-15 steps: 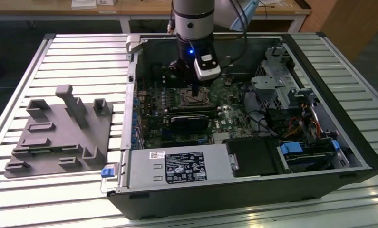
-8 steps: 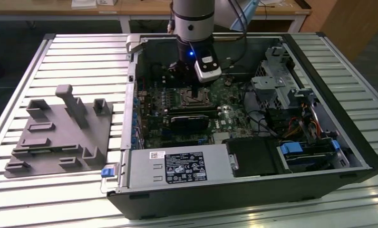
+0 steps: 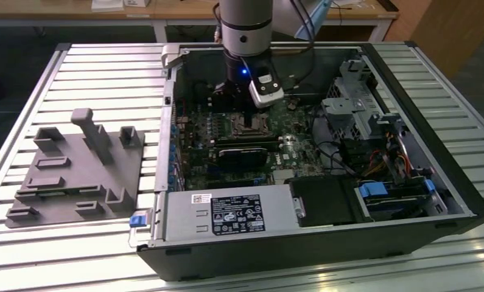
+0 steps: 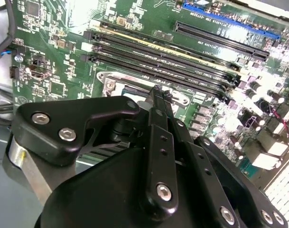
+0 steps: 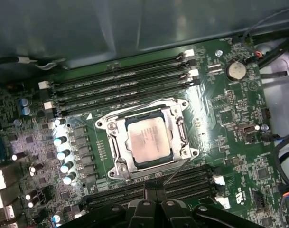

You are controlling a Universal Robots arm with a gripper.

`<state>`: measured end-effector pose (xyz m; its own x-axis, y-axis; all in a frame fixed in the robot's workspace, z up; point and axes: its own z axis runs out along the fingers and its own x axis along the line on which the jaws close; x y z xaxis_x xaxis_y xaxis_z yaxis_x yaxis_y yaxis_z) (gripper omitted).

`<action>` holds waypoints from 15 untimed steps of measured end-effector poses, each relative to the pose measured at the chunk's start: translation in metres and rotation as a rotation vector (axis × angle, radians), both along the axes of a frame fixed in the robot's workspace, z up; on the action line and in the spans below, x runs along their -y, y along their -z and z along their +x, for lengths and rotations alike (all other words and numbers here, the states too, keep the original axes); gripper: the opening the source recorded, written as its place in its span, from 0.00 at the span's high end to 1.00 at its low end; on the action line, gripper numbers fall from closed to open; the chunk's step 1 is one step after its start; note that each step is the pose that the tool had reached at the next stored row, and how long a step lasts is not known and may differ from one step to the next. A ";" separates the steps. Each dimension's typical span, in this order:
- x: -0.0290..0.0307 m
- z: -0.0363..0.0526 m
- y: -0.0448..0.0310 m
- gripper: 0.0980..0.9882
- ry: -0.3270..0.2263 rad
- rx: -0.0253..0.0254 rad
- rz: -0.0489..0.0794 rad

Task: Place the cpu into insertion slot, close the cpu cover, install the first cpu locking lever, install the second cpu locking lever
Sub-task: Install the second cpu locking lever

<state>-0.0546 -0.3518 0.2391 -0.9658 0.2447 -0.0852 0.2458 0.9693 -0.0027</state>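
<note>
Exterior view: the hand (image 3: 236,91) hangs inside the open computer case (image 3: 436,152), just above the insertion slot (image 3: 246,126).

Second wrist view: its fingers (image 4: 159,102) are pressed together, holding nothing.

First wrist view: the cpu (image 5: 148,139) sits seated in the socket, the cpu cover (image 5: 180,128) down around it, directly ahead of the fingertips.

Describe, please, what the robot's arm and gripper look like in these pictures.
The arm is a silvery-grey cylinder with a dark band and a blue light at the wrist. A white and black camera module hangs beside it. The gripper is matte black, with linked bars and silver screw heads.
</note>
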 end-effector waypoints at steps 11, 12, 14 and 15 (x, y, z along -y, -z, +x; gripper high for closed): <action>0.0038 -0.0047 0.0037 0.99 -0.038 -0.0013 0.000; 0.0040 -0.0051 0.0039 0.99 -0.038 -0.0013 0.000; 0.0045 -0.0060 0.0047 0.99 -0.043 -0.0013 0.000; 0.0048 -0.0068 0.0053 0.99 -0.047 -0.0013 0.001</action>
<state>-0.0614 -0.3566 0.2338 -0.9765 0.1986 -0.0838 0.1995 0.9799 -0.0025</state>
